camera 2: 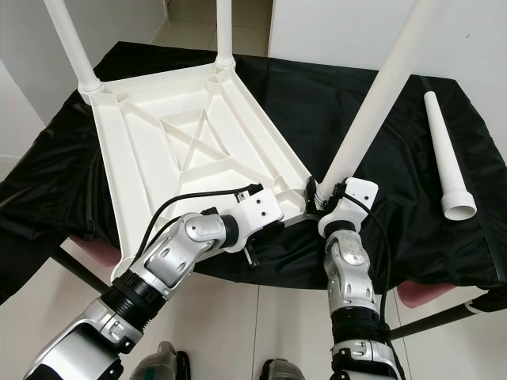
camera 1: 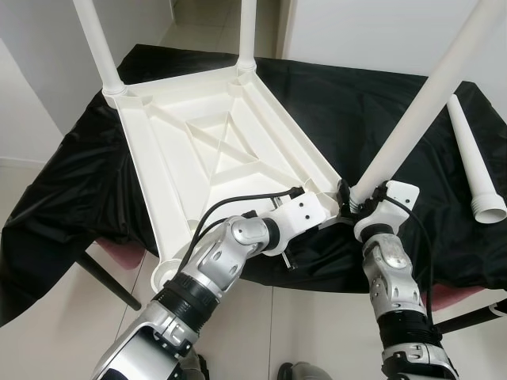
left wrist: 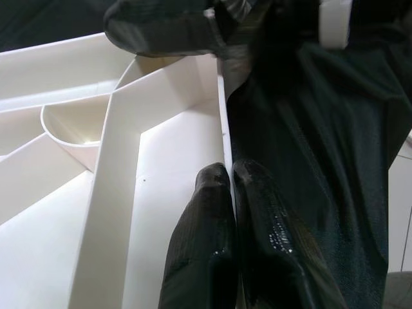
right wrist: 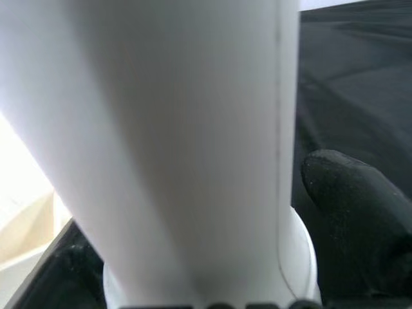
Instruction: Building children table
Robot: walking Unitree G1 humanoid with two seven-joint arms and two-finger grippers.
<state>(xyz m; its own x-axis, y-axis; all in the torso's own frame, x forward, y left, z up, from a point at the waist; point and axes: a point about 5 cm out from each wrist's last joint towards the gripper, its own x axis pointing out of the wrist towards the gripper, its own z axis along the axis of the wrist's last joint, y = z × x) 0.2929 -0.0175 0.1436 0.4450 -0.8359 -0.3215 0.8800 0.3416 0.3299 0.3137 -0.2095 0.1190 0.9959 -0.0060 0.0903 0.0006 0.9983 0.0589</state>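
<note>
We saw the white plastic children table lying upside down on a tabletop covered with black cloth. Two legs stood in its far corners. A third leg leaned over its near right corner, and a fourth leg lay on the cloth to the right of the children table, well apart from it.

We judged the parts light, stiff and rather smooth, so a leg would slip if held loosely; the best hold seemed low on the leg, near the socket.

The right tool was at the third leg's lower end, the fingers open around it. The left tool, its fingers pressed together on the thin rim, steadied the children table near that same corner.
</note>
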